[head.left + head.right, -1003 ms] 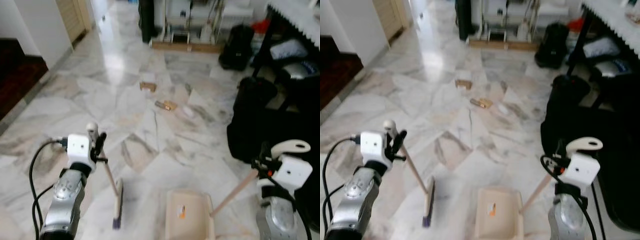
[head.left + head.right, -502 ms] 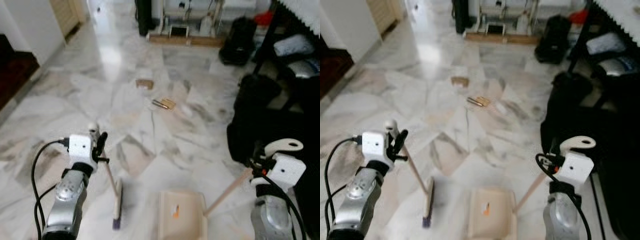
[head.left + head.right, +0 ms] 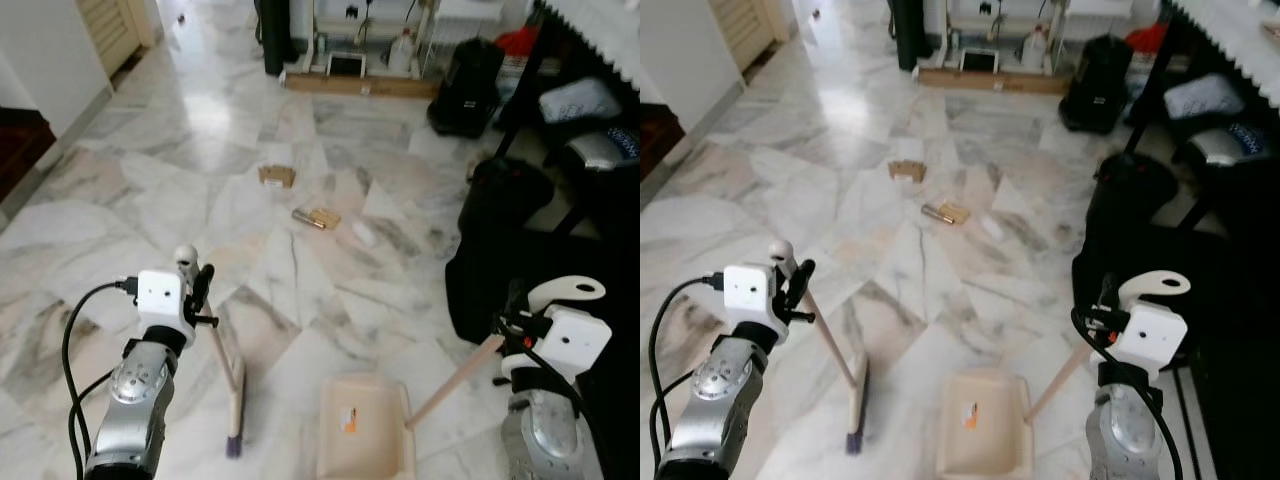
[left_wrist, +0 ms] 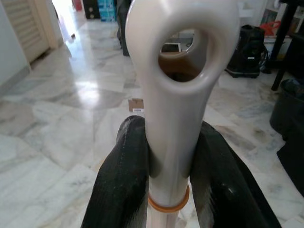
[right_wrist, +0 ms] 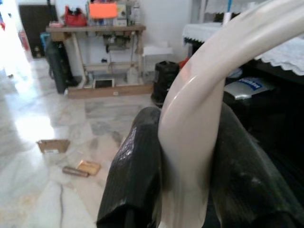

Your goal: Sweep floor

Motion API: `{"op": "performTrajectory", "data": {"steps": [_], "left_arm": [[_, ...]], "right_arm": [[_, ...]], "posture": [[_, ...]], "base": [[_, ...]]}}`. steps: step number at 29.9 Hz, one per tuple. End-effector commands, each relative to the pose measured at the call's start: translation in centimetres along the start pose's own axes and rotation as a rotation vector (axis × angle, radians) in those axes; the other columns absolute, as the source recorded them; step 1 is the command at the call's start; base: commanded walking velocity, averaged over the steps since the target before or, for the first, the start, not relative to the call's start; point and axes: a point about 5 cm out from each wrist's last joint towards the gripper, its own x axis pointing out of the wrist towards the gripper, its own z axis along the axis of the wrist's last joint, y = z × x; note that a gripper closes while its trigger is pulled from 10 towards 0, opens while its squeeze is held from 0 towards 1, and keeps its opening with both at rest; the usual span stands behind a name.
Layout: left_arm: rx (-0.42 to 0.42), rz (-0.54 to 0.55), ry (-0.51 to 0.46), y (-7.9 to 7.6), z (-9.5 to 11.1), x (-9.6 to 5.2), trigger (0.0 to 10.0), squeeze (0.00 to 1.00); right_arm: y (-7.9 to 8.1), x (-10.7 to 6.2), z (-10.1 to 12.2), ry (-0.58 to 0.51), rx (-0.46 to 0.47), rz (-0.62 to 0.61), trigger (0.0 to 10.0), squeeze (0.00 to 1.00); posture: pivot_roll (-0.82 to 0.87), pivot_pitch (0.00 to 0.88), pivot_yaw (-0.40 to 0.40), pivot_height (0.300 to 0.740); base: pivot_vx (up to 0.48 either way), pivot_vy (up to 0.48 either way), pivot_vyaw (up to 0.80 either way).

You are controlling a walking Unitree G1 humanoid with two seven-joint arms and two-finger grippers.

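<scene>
My left gripper (image 3: pixel 196 292) is shut on the pale handle of a broom (image 3: pixel 222 355), whose brush head (image 3: pixel 234 422) rests on the marble floor. In the left wrist view the black fingers (image 4: pixel 124 175) clamp the handle just under its hanging loop. My right gripper (image 3: pixel 518 330) is shut on the curved white grip of a dustpan handle (image 3: pixel 458 378). The cream dustpan (image 3: pixel 365 440) lies flat on the floor between the arms. Ahead lie a cardboard scrap (image 3: pixel 276 177), a brown tube beside a yellow piece (image 3: pixel 315 217) and a small white bit (image 3: pixel 365 233).
Black bags (image 3: pixel 505 250) crowd the right side, with a table under a white cloth (image 3: pixel 600 30) above them. A black backpack (image 3: pixel 463 85) and a low shelf unit (image 3: pixel 350 65) stand at the back. A dark step (image 3: pixel 15 150) borders the left.
The whole picture has shifted as the camera moved, and the blur has cleared. Both grippers still hold the broom and the dustpan in much the same pose.
</scene>
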Motion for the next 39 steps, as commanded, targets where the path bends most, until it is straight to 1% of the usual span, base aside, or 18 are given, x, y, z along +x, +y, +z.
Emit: {"op": "performTrajectory", "data": {"steps": [1,10,39], "left_arm": [[0.03,0.007,-0.034,0.34,0.73,0.15,10.0,0.0],[0.033,0.006,-0.034,0.47,0.79,0.11,10.0,0.0],[0.027,0.01,-0.037,0.22,0.76,0.01,10.0,0.0]], "right_arm": [[0.12,0.06,0.71,-0.034,0.011,0.004,10.0,0.0],[0.21,-0.05,0.66,-0.03,0.014,0.005,10.0,0.0],[0.15,0.06,0.64,-0.026,0.026,0.009,10.0,0.0]], "posture": [[0.03,0.153,-0.029,0.74],[0.03,0.158,-0.026,0.74],[0.04,0.157,-0.036,0.74]], "base": [[0.326,0.0,0.0],[0.33,0.0,0.0],[0.33,0.0,0.0]]}}
